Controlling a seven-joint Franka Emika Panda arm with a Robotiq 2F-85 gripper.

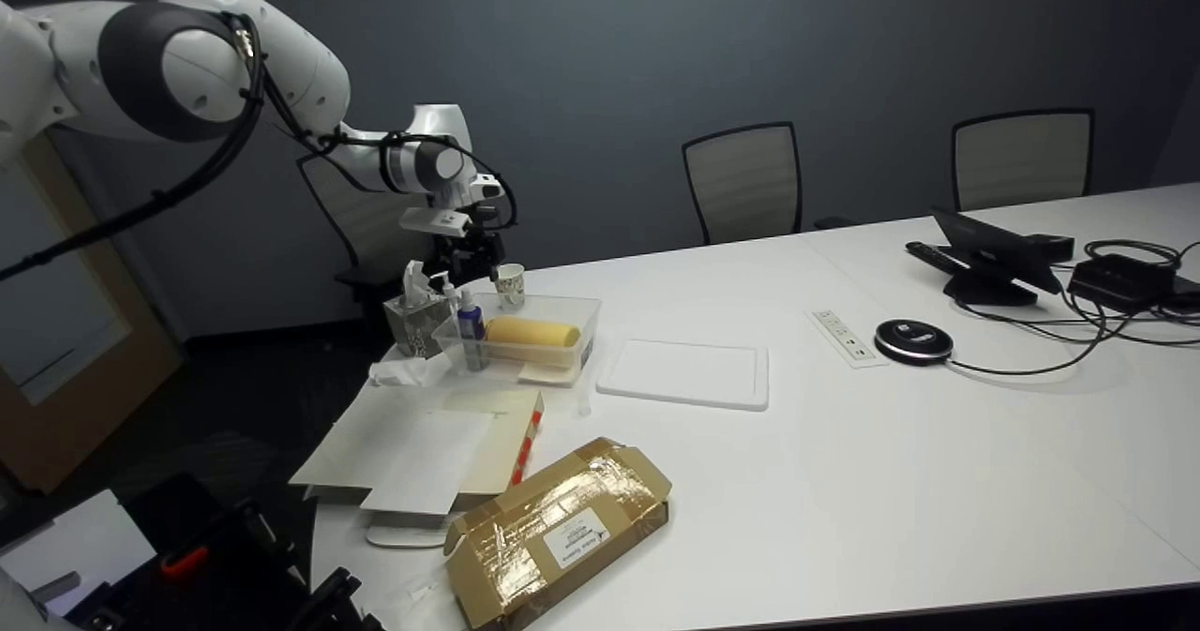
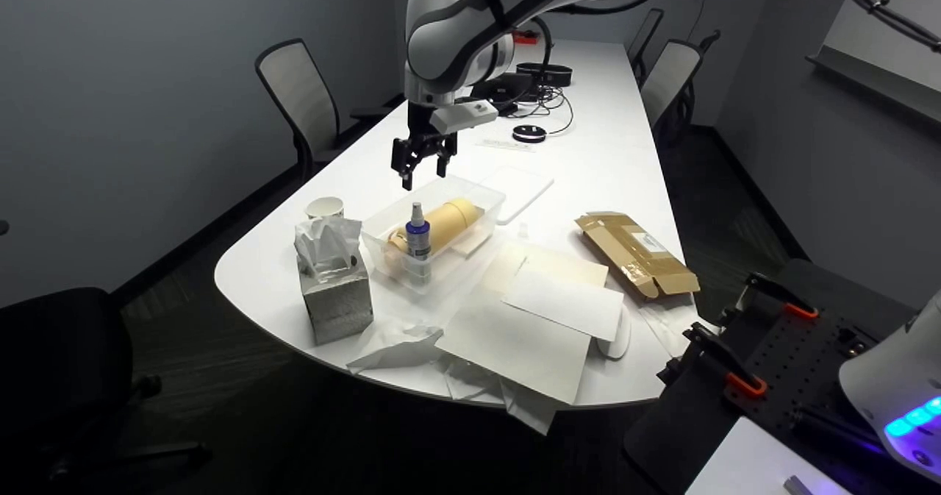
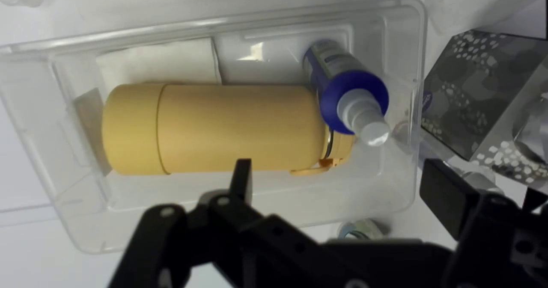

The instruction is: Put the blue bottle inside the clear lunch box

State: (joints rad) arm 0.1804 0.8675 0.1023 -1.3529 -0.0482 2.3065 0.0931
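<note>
The blue bottle (image 3: 353, 80) with its pale spray top stands, a little tilted in the wrist view, inside the clear lunch box (image 3: 385, 189) near one end. The bottle also shows in both exterior views (image 1: 472, 324) (image 2: 417, 239), and so does the box (image 1: 592, 317) (image 2: 481, 187). A yellow bottle (image 3: 231, 127) lies on its side in the box, touching or very near the blue bottle. A folded pale cloth or paper (image 3: 162, 59) lies beside it. My gripper (image 3: 338, 166) is open and empty, raised above the box's long side and apart from both bottles. It also shows in an exterior view (image 2: 424, 176).
A grey tissue box (image 2: 334, 307) and a paper cup (image 2: 325, 207) stand near the box. A clear pump bottle (image 1: 448, 289) is beside it. A white lid (image 1: 684, 374), paper sheets (image 1: 431, 458) and a gold-brown packet (image 1: 562, 528) lie on the table.
</note>
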